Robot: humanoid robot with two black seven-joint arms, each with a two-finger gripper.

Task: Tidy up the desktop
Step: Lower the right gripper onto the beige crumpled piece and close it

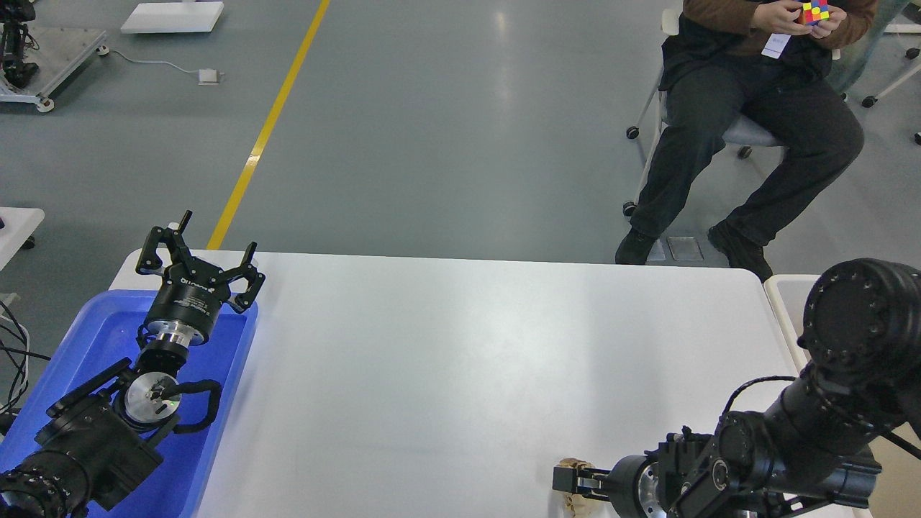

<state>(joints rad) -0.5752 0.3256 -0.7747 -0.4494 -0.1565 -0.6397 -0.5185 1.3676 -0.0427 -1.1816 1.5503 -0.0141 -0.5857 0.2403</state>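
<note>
Two end effectors: both in the head view, one by the desk's far left corner, one at its near edge right of centre.
Left end effector (203, 260): fingers spread wide apart, gripping nothing, raised over the far end of the blue tray (93, 345) at the desk's left edge.
Left arm: comes in from the lower left corner and lies over the blue tray, covering much of its floor.
Right end effector (575, 480): low at the desk's near edge, pointing left; its dark fingers sit against a small crumpled tan object (575, 466). Whether they are closed on it or merely touching cannot be told.
Tan object: rests at the desk's near edge, partly hidden by the right end effector.
Desk: white, rounded corners, its broad middle bare and slightly glossy.
Off-white bin (784, 309): just beside the desk's right edge, mostly hidden behind the right arm's bulky joint.
Seated person (748, 108): beyond the desk's far right corner, on a wheeled chair, holding a coloured puzzle cube (814, 11).
Yellow floor line (266, 129): runs away from the desk's far left corner.
</note>
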